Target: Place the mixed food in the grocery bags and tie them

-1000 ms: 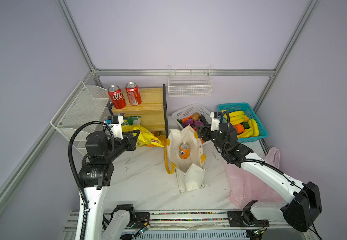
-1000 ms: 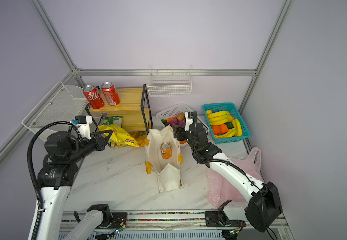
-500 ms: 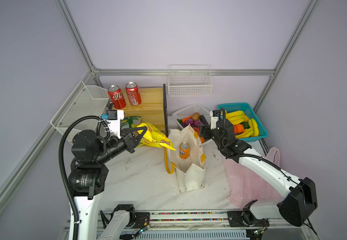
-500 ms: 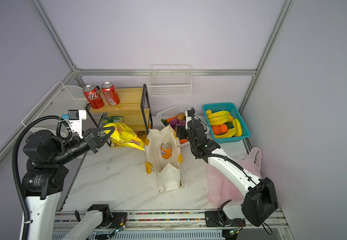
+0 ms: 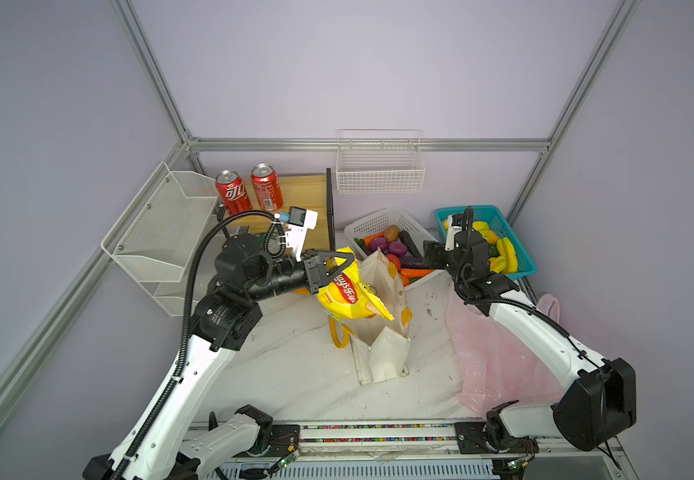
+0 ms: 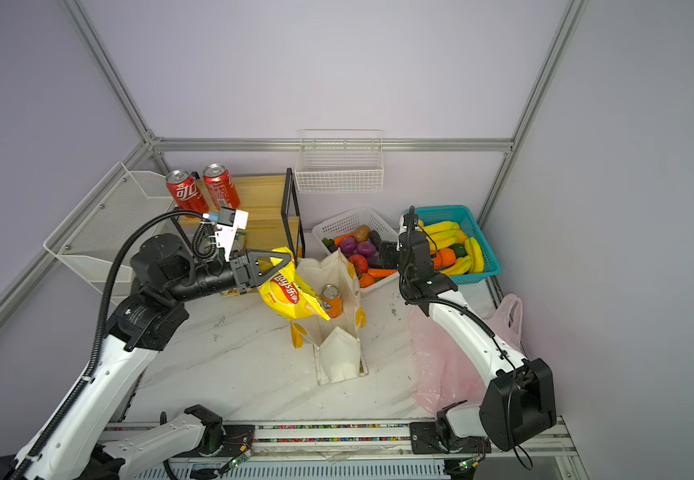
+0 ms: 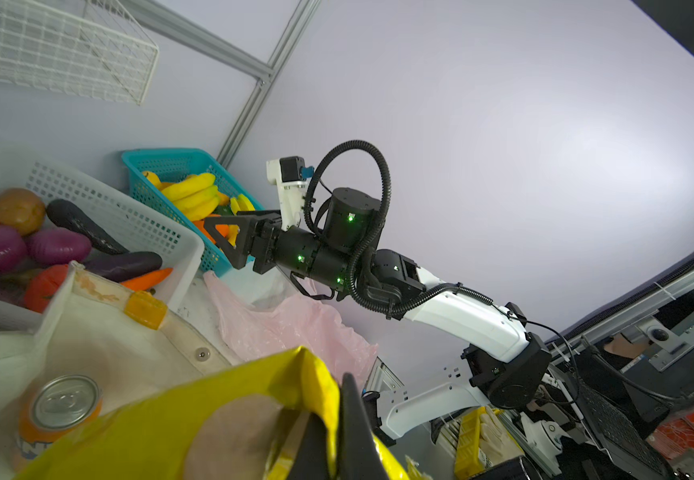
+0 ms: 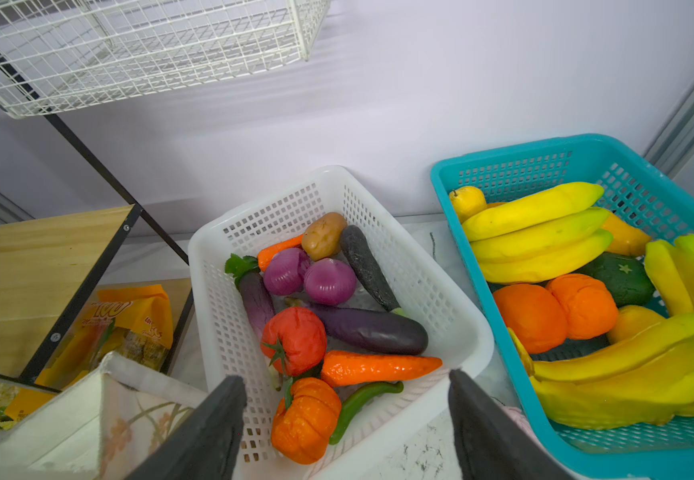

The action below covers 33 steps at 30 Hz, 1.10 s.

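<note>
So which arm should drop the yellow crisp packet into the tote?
Left: the left gripper is shut on the crisp packet over the tote; the right gripper is open, facing the white basket.

Cola cans (image 5: 233,197) on shelf (image 5: 301,189); vegetables (image 8: 328,282) in white basket (image 8: 337,171)

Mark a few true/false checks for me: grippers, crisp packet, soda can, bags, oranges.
1. Left gripper is shut on the crisp packet. True.
2. Soda can stands on the shelf. False: it stands in the tote.
3. Right gripper is open, holding nothing. True.
4. Pink bag lies on the table under the right arm. True.
5. Crisp packet lies on the table. False: it hangs from the left gripper at the tote's mouth.
6. Oranges are in the tote. False: they lie in the teal basket.
</note>
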### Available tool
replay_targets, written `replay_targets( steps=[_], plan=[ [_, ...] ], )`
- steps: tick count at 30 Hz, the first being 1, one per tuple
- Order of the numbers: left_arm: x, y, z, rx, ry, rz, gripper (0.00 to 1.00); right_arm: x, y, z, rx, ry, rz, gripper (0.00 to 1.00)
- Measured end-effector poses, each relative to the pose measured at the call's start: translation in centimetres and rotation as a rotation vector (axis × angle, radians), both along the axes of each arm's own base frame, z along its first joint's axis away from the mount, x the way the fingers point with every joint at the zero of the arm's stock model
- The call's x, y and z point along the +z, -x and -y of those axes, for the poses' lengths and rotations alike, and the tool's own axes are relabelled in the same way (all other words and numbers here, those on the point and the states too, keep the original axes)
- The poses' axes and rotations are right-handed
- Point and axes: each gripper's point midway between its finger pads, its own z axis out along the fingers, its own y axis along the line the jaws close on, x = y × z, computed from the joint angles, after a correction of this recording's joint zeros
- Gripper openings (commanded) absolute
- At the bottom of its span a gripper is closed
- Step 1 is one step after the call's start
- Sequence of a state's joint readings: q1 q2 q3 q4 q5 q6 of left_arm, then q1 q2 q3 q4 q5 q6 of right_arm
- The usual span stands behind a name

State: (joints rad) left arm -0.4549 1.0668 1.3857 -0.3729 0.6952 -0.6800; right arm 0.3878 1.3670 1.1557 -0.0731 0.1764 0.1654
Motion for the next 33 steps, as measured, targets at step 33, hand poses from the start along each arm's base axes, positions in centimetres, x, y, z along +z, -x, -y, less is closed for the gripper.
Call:
replay_targets(
  steps=[33],
  plan=[
    [-7.7, 1.2, 5.1, -0.065, -0.123, -0.177, 0.00, -0.5, 1.7, 0.2, 0.046, -0.012, -0.022, 0.79]
  ],
)
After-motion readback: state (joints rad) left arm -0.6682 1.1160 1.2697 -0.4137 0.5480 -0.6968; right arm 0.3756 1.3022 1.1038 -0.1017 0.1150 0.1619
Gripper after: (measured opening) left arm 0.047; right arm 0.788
